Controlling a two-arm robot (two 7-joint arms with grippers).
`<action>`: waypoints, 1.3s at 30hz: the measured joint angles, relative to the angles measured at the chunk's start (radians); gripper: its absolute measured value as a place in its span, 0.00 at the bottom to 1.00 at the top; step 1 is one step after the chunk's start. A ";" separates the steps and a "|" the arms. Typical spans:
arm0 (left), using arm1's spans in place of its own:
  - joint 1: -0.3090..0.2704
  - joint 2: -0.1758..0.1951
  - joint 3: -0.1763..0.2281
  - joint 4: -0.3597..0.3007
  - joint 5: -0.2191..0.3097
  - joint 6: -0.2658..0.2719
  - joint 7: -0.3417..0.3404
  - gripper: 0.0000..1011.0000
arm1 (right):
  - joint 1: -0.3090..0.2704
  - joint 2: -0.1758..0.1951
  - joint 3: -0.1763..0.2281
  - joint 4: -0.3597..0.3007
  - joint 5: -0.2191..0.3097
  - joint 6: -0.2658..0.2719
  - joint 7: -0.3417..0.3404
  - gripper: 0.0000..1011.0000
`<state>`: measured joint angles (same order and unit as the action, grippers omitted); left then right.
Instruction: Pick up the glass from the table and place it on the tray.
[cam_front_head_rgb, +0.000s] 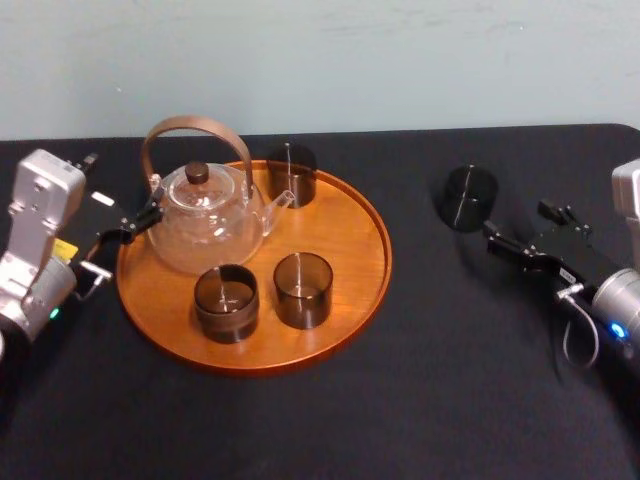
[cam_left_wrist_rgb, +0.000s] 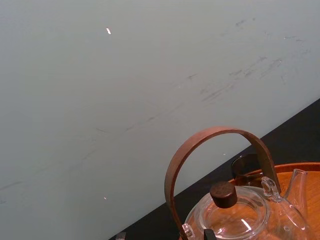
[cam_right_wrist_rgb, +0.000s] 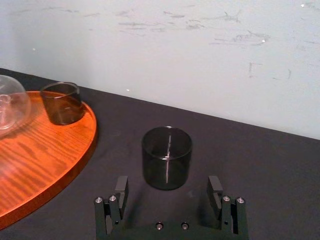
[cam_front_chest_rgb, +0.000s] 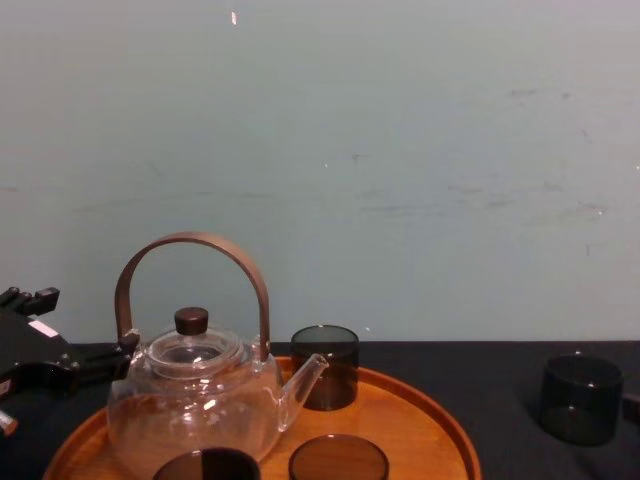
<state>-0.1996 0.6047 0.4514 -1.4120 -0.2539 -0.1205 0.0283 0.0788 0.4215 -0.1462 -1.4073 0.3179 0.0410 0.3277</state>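
Silver-grey arms (cam_front_head_rgb: 35, 225), black left gripper (cam_front_head_rgb: 143, 220), black right gripper (cam_right_wrist_rgb: 168, 182), silver screws (cam_right_wrist_rgb: 223, 199)

Our left gripper (cam_front_head_rgb: 138, 224) hovers at the left rim of the large round orange-brown wooden tray (cam_front_head_rgb: 350, 260), jaws apart; our right gripper (cam_right_wrist_rgb: 167, 185) hangs well right of it, likewise spread

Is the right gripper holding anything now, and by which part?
Nothing is held. The right gripper is open, just short of the dark glass, which stands free on the table. The left gripper is beside the glass teapot.
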 joint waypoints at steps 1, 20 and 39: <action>0.000 0.000 0.000 0.000 0.000 0.000 0.000 1.00 | 0.012 -0.003 -0.002 0.011 -0.004 0.004 -0.002 0.99; 0.000 0.000 0.000 0.000 0.000 0.000 0.000 1.00 | 0.136 -0.043 -0.044 0.144 -0.048 0.016 0.012 0.99; 0.000 0.000 0.000 0.000 0.000 0.000 0.000 1.00 | 0.207 -0.069 -0.061 0.237 -0.058 0.001 0.029 0.99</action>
<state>-0.1995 0.6046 0.4514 -1.4120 -0.2539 -0.1205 0.0283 0.2856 0.3529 -0.2069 -1.1702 0.2597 0.0417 0.3564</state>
